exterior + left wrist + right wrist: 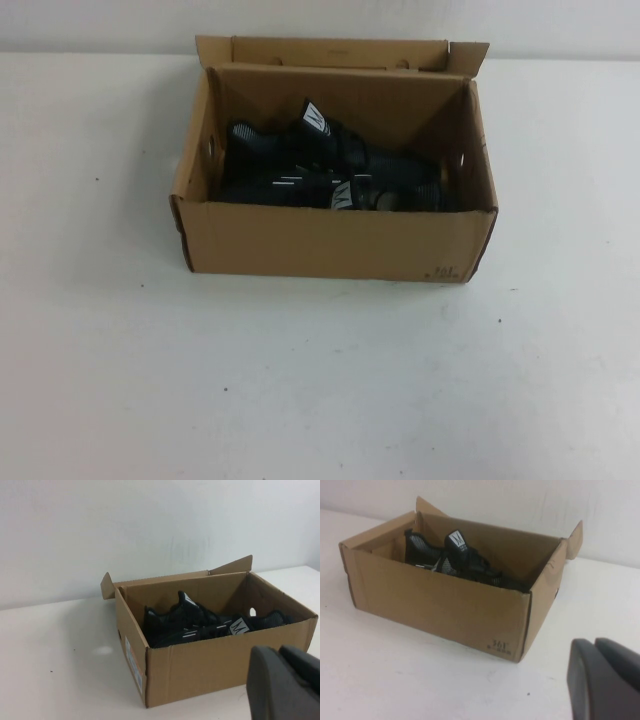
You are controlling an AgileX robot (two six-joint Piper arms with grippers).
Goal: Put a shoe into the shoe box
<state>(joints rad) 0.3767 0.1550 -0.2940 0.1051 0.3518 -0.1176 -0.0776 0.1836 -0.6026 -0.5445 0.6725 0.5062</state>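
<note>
While both arms stay out of the high view, the shoe box (335, 240) sits open on the white table (120, 380) with its flap lid (340, 52) folded back behind the far wall. Inside the box lie two black sneakers: the shoe (330, 190) rests along the front wall with its white tongue tag showing, and the second shoe (325, 135) lies just behind it, touching it. The left gripper (285, 685) is held up well away from the box, fingers closed on nothing. The right gripper (605, 680) is held up well away from the box, likewise closed and empty.
</note>
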